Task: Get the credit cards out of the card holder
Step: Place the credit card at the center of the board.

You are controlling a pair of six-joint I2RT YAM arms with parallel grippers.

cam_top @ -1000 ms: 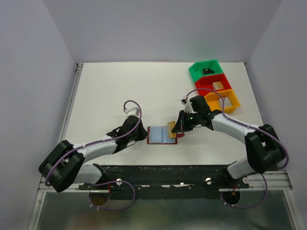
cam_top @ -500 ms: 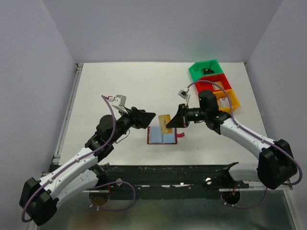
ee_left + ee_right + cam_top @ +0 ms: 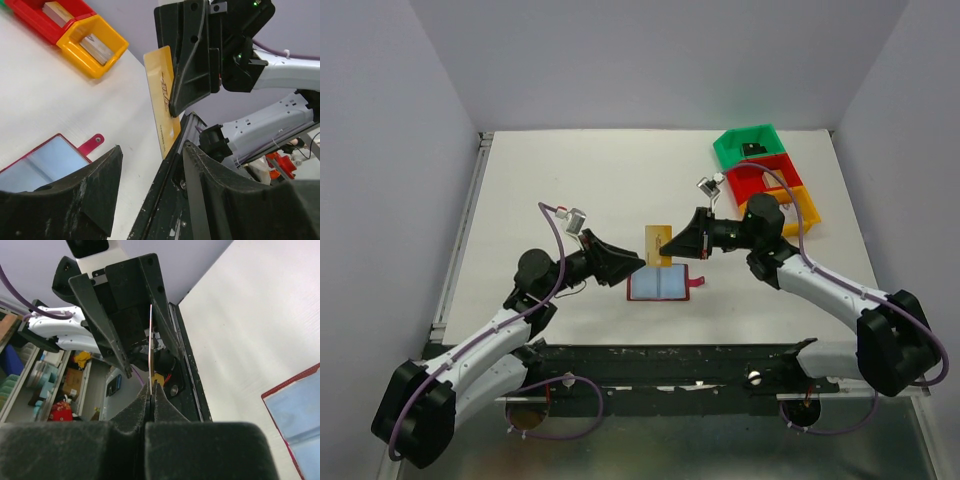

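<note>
Gold-tan card (image 3: 657, 243) nipped by one edge between the closed tips of the right claw (image 3: 667, 252), jaws pressed flat against both faces. Held upright in the air, above the far edge of the card holder (image 3: 660, 285) and clear of it. Seen edge-on from the right wrist, a thin pale line rising out of the claw tips.

Facing it from the left of the card holder, the left claw (image 3: 636, 268): jaws spread apart, gripping nothing, aimed at the card and near it without touching. From the left wrist, lower corner of the card framed in the gap between the two black fingers (image 3: 85, 195).

Below both claws, card holder lying open and flat on the white counter (image 3: 570, 180), light blue lining upward, red border around it, snap tab sticking out on its right side.

Farther out, beyond the card holder to its far right, three plastic bins in a touching row: orange bin (image 3: 810, 212) nearest, then red bin (image 3: 738, 172), then green bin (image 3: 728, 148), each with small items inside.
</note>
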